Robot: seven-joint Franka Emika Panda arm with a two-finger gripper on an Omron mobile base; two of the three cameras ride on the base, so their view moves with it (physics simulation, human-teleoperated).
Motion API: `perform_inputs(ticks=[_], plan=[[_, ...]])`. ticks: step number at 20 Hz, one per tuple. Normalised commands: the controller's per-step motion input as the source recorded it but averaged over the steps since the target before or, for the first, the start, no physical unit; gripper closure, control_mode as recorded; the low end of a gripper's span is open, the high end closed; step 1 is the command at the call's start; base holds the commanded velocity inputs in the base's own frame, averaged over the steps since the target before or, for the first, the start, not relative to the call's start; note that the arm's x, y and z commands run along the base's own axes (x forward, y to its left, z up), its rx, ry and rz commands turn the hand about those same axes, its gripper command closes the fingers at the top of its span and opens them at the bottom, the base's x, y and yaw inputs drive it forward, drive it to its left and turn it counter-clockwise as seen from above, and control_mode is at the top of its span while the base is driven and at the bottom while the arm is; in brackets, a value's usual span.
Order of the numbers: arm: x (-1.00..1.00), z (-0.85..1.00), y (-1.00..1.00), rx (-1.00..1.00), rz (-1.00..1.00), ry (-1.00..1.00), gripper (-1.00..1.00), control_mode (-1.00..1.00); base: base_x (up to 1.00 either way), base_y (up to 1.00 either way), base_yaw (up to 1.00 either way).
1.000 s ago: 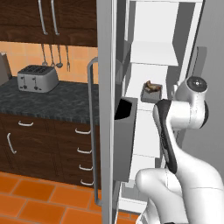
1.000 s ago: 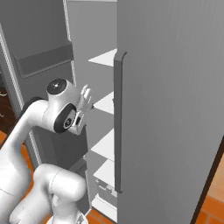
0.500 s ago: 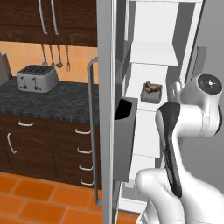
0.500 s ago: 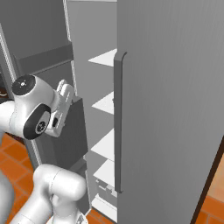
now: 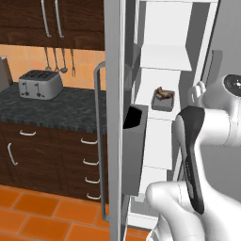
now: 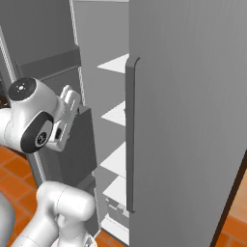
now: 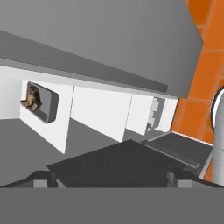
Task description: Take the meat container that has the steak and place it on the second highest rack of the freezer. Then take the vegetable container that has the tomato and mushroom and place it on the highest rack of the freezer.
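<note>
The steak (image 5: 163,92) lies in a grey meat container (image 5: 163,100) on a white shelf of the open freezer (image 5: 164,56), the second white shelf from the top. In the hand view the container (image 7: 41,103) with the steak (image 7: 30,97) sits far off at the left. My gripper (image 7: 111,180) is open and holds nothing. It hangs outside the shelves, right of the container (image 5: 197,92) and over the dark door bin (image 7: 127,162). The vegetable container with the tomato and mushroom is out of view.
The freezer's left door stands open with its long grey handle (image 5: 99,141) and dark bin (image 5: 134,146). The right door (image 6: 188,120) is closed, handle (image 6: 130,135) towards me. A toaster (image 5: 40,84) sits on the dark counter at left. The floor is orange tile (image 5: 42,212).
The arm has pulled back from the shelves, its hand swinging away from the freezer interior towards the open door. The steak container stays on its shelf.
</note>
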Motion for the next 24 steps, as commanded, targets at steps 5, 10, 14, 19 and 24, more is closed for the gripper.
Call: perform_inputs(ticks=[5, 10, 14, 19, 24], plan=[[-0.11, 0.00, 0.00, 0.00, 0.00, 0.00, -1.00, -1.00, 0.00, 0.00, 0.00], [0.00, 0.00, 0.00, 0.00, 0.00, 0.00, -1.00, 1.00, -0.87, -0.46, 0.13], [0.00, 0.00, 0.00, 0.00, 0.00, 0.00, -1.00, 1.00, -0.79, -0.71, 0.55], [0.00, 0.00, 0.00, 0.00, 0.00, 0.00, -1.00, 1.00, -0.54, -0.07, 0.94], [0.00, 0.00, 0.00, 0.00, 0.00, 0.00, -1.00, 1.00, -0.29, 0.01, 1.00]])
